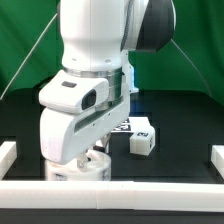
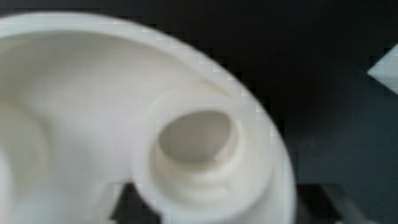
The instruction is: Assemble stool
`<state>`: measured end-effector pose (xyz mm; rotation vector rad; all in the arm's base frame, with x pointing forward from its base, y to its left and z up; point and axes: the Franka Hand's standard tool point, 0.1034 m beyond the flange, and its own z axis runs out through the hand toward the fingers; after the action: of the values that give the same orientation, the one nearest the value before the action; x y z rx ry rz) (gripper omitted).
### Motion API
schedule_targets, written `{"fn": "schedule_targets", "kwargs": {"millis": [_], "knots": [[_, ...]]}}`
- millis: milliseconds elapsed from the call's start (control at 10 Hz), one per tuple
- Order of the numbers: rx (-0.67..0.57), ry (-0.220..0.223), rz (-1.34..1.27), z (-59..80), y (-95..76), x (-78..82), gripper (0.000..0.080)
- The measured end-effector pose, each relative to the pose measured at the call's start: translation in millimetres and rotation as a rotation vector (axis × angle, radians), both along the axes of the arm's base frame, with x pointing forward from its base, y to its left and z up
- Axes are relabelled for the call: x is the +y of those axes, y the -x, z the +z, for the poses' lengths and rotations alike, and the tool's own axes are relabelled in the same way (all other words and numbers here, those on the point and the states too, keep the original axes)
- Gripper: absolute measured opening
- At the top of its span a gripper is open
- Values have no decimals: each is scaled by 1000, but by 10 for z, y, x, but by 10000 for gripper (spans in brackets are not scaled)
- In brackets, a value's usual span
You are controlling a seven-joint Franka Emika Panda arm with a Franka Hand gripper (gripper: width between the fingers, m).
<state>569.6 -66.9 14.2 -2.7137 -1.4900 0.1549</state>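
Observation:
The round white seat disc fills the wrist view, its hollow side facing the camera with a round socket near the middle. My gripper has a dark finger on each side of the disc's rim and is closing on it. In the exterior view the gripper is low behind the front rail, and a bit of the seat disc shows under it. A chunky white leg with black-and-white tags lies on the black table to the exterior view's right of the gripper.
A long white rail runs along the front, with rail ends at the exterior view's left and right. A tagged white part lies behind the leg. A white corner shows in the wrist view.

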Motion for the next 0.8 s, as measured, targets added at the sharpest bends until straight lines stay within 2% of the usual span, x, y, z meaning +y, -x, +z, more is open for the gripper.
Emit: {"fn": "schedule_targets", "kwargs": {"millis": [100, 200, 300, 800], "knots": [[0, 0, 0, -2, 2, 0, 250], [0, 0, 0, -2, 2, -1, 77], [-3, 0, 0, 8, -10, 0, 32], [-5, 0, 0, 12, -17, -1, 32]]}}
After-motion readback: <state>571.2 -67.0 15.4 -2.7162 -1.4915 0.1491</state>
